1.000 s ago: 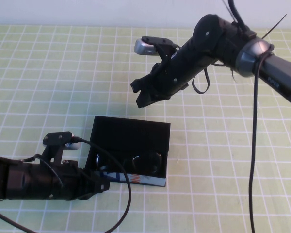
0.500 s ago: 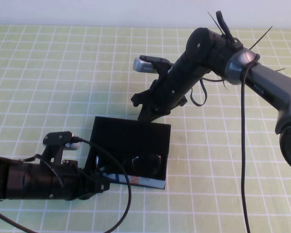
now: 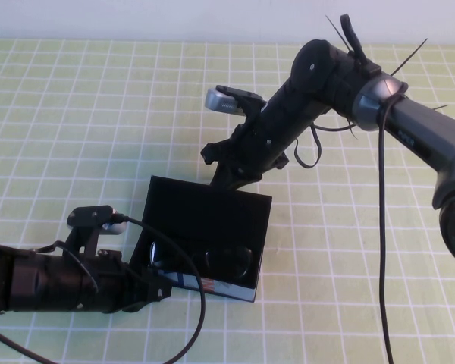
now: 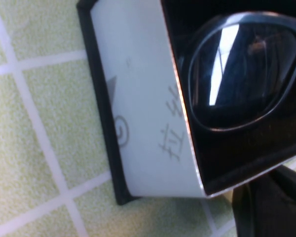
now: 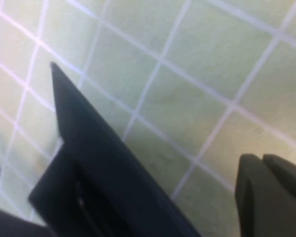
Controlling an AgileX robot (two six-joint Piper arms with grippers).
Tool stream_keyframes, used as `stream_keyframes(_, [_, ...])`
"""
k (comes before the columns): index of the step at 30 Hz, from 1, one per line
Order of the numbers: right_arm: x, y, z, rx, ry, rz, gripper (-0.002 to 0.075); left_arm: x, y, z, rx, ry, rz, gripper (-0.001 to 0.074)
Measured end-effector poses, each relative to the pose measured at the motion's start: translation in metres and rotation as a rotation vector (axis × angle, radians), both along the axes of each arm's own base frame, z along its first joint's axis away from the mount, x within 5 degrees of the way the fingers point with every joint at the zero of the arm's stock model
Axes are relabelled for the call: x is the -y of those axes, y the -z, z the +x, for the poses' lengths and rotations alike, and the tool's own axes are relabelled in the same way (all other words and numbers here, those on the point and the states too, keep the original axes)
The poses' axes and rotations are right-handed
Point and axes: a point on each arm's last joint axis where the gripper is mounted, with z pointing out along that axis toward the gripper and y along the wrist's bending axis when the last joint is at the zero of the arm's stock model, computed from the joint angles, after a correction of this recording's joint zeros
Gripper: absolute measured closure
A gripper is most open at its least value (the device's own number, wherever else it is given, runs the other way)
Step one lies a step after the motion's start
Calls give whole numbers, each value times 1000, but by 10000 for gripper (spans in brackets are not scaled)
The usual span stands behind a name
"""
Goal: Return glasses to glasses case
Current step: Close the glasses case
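Right pincer (image 3: 226,171) sits just above centre of the high view, its tip at the far edge of the raised lid of the glasses case (image 3: 205,235); whether it touches that edge you cannot be sure, and you cannot tell from any view if its fingers are apart or together. In the right wrist view only a dark finger (image 5: 269,195) shows at the lower right, with the lid's edge (image 5: 103,163) running diagonally across the lower left.

Your left pincer (image 3: 153,288) lies low in the lower left of the high view, reaching in sideways to the case's near left corner, beside the printed front edge (image 3: 227,286). You cannot tell its opening either; the left wrist view shows just a dark piece of it (image 4: 271,207) at the lower right corner.

You will find the glasses (image 3: 212,262) lying inside the open case, in the lower centre of the high view, lenses up. In the left wrist view one dark reflective lens (image 4: 241,69) fills the upper right, inside the case wall, whose white face (image 4: 138,98) carries grey printed marks.

The case rests on a green surface (image 3: 76,121) with a white grid.
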Motion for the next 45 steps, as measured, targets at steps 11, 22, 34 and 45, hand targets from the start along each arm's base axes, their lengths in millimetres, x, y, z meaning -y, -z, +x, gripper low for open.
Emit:
stream_keyframes(11, [-18, -19, -44, -16, -102, 4, 737, 0, 0, 0, 3, 1, 0, 738])
stream_keyframes(22, [-40, -23, -77, 3, -203, -51, 737, -16, -59, -24, 83, -6, 123, 738])
stream_keyframes(34, [-42, -3, -91, -41, -233, -111, 737, -39, -162, -95, 519, -56, 37, 738])
stream_keyframes(45, [-27, -63, -103, 136, -252, -100, 737, -79, -176, -162, 990, -323, 23, 738])
